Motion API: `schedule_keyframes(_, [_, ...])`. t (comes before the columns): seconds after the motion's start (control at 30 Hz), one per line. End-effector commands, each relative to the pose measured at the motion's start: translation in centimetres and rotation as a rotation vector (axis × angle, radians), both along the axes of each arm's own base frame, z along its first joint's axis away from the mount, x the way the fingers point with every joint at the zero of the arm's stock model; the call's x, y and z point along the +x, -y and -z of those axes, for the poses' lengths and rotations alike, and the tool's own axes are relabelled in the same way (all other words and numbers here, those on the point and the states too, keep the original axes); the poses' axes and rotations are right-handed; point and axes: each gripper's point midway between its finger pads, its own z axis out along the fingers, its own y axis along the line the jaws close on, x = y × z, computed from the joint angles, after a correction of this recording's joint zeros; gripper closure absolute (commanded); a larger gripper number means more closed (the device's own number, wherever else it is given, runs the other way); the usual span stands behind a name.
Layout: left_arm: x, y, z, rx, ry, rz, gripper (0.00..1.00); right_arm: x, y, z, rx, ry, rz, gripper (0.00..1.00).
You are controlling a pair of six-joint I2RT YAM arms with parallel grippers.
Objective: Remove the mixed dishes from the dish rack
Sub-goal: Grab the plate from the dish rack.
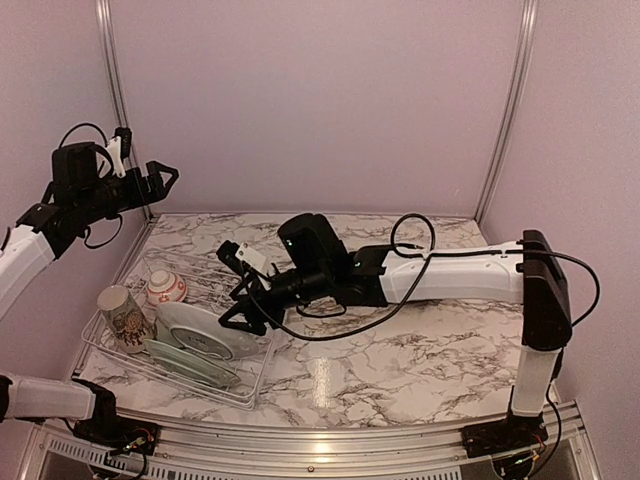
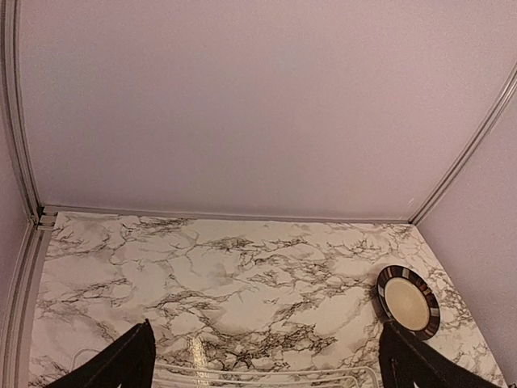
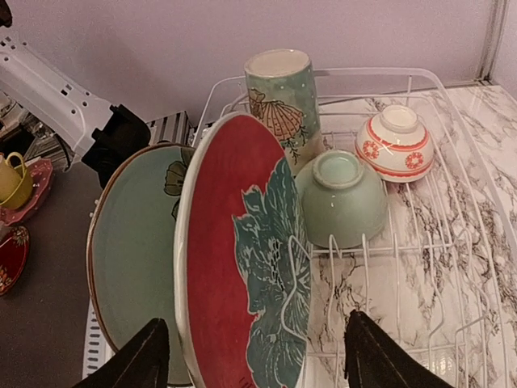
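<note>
The white wire dish rack (image 1: 205, 275) sits on the marble surface (image 1: 420, 350), at the near left. The right arm (image 1: 450, 275) lies low and reaches across to the rack. The right jaws are open wide. One of the fingers (image 3: 137, 360) is on each side of a big red plate with a teal leaf (image 3: 234, 242). This plate stands on its edge in the rack. The jaws are not squeezing it, and I cannot tell if they touch it.

Just beside the red plate stands a pale green plate (image 3: 133, 242) with a dark flower mark near its rim. A pale green bowl (image 3: 343, 198) lies upside down on the other side of the red plate. A tall mug with a leafy print (image 3: 283, 97) stands at the end of the rack, past the plates. A small red-and-white bowl (image 3: 396, 141) sits upside down near the mug.

The left arm (image 1: 60, 215) is up high by the left wall, well apart from the rack. The left jaws are open wide too, and they hold nothing.

A round plate with a dark striped rim (image 2: 408, 301) and a cream middle lies flat on the surface. It is out of the rack, near the right wall.
</note>
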Motion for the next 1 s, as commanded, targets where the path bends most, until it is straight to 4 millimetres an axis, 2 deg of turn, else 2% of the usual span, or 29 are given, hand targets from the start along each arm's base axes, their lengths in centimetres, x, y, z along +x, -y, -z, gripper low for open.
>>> schedule_keyframes(0.0, [0.0,-0.6,0.6,0.061,-0.007,-0.015,0.01,-1.4,-2.5,0.1,-0.047,0.037,-0.048,0.30])
schedule_keyframes(0.1, [-0.2,-0.3,1.0,0.046,0.015,0.008,0.01,-2.7,-3.5,1.2,-0.119,0.079,-0.058,0.32])
schedule_keyframes(0.2, [-0.6,-0.4,1.2,0.053,0.014,0.010,0.01,-3.3,-4.3,1.7,-0.133,0.071,-0.083,0.39])
schedule_keyframes(0.4, [-1.8,-0.9,1.0,0.046,0.042,0.004,0.01,-3.5,-4.2,3.1,-0.154,0.047,-0.085,0.51])
schedule_keyframes(0.57, [-2.0,-2.4,1.1,0.042,0.042,-0.028,0.01,-3.8,-4.2,4.3,-0.177,0.038,-0.106,0.56])
schedule_keyframes(0.97, [-2.4,-3.0,0.9,0.051,0.055,-0.047,0.01,-3.8,-4.8,3.7,-0.160,0.062,-0.134,0.86])
